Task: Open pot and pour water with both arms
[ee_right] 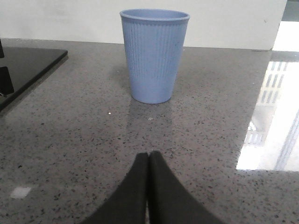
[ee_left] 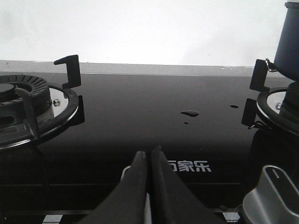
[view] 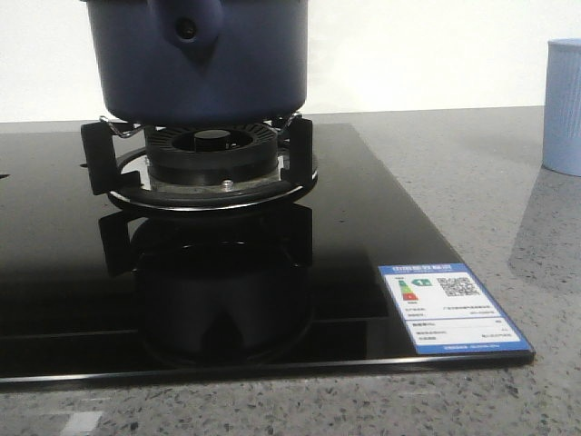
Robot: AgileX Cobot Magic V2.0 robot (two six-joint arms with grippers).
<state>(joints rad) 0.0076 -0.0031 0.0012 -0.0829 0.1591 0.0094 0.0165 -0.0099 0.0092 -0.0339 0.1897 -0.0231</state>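
A black glass hob [view: 472, 182] carries the pot [view: 204, 64] on its burner near the back edge. Both the left gripper [ee_left: 149, 156] and right gripper [ee_right: 148, 158] sit pinched together, empty. Approaching like that could knock the cup [ee_right: 155, 56] over.

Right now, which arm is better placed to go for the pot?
Probably the left. The left gripper sits over the hob with the pot in view; the right gripper faces the cup on the counter.

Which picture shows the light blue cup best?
The right wrist view: the whole cup stands upright on the counter, facing the camera. The front view catches only its edge. The left wrist view doesn't show it.
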